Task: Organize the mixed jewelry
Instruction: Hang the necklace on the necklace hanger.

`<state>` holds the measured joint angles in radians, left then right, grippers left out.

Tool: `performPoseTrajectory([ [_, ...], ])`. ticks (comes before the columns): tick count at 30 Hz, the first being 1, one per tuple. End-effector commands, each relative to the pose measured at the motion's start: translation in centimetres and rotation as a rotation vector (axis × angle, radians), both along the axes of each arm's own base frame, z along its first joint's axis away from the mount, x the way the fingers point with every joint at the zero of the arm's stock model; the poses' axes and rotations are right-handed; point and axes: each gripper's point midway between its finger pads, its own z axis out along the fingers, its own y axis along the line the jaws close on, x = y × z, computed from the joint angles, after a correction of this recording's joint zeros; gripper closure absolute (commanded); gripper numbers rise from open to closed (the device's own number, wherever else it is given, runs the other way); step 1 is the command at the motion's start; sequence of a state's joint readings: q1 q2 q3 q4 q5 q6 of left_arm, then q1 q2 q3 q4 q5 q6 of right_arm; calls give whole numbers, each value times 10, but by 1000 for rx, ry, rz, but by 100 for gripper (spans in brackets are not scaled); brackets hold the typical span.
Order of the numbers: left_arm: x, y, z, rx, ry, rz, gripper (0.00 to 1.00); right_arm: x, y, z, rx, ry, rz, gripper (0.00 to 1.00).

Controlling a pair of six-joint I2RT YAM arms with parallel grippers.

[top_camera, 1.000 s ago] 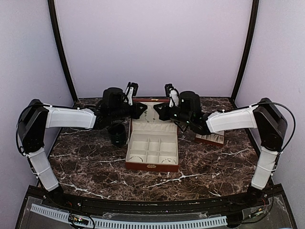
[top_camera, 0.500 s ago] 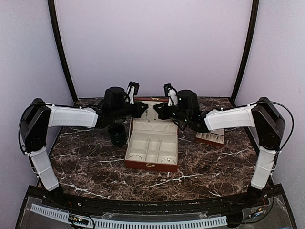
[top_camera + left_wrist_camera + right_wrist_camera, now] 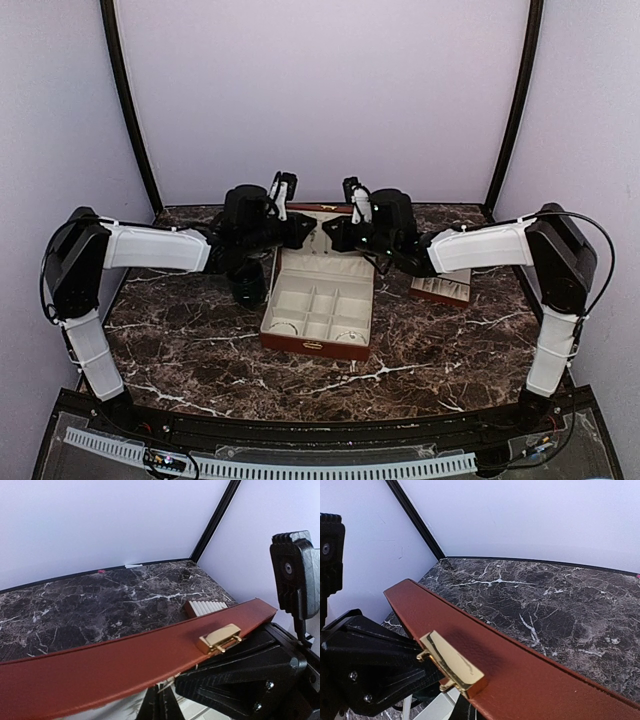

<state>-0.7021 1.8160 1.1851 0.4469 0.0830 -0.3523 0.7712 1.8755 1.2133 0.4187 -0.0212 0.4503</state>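
Observation:
The red-brown box [image 3: 318,345] lies open, its cream-lined lid [image 3: 325,238] standing up at the back. Pale loops of the mixed jewelry [image 3: 285,331] lie in its front compartments, one more at the front right [image 3: 350,337]. My left gripper [image 3: 303,232] and right gripper [image 3: 331,232] meet at the lid's top edge, both shut and holding a thin necklace chain. The left wrist view has the lid's rim [image 3: 100,665] with its gold clasp [image 3: 220,637] just above my closed left gripper [image 3: 161,701]. The right wrist view shows the same rim [image 3: 535,680] and clasp [image 3: 451,664] over my closed right gripper [image 3: 470,712].
A dark green cup [image 3: 248,285] stands left of the box, under the left arm. The flat cream slotted tray [image 3: 440,290] lies to the right of the box under the right arm, also seen as a slotted tray [image 3: 206,607] beyond the lid. Marble tabletop [image 3: 200,350] surrounds them.
The left gripper has crept right toward the lid's middle, and the right gripper has stayed about where it was. The box has shifted a little to the left.

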Motion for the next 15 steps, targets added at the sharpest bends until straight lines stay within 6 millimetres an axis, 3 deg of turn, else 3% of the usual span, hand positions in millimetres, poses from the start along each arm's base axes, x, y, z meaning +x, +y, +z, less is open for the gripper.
performPoseTrajectory([
  [1, -7, 0, 21, -40, -75, 25, 100, 4, -1, 24, 46, -62, -15, 100],
  [15, -1, -2, 14, -38, -50, 46, 100, 11, -4, 19, 25, -35, -53, 100],
])
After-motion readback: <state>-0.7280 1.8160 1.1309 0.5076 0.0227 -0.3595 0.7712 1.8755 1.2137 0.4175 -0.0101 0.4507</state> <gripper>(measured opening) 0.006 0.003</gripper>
